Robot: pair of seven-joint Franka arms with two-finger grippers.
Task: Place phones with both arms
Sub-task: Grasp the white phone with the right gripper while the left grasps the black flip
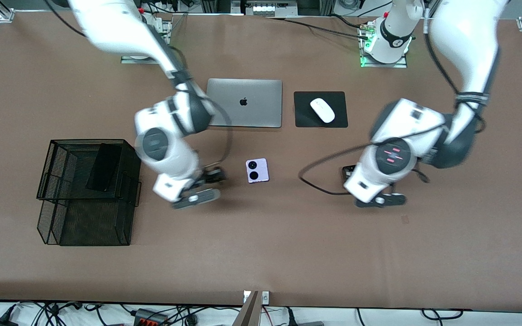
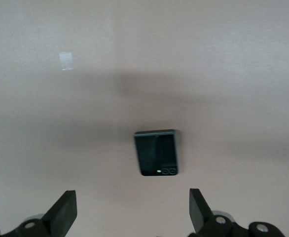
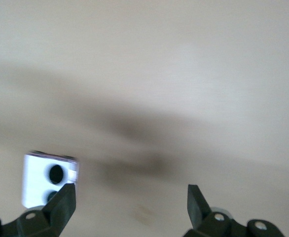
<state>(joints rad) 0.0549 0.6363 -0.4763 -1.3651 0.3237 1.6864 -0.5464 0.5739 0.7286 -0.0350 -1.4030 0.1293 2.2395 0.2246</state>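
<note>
Black flip phone (image 2: 156, 153) lies mid-table under the spread left gripper (image 2: 129, 215); the lilac phone (image 1: 257, 170) sits beside the spread right gripper (image 3: 129, 210), probably off-centre, risking a nudge.

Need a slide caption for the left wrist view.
Open left end effector above the table, black flip phone lying flat below it.

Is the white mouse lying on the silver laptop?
No, the white mouse lies on a black pad beside the silver laptop.
</note>
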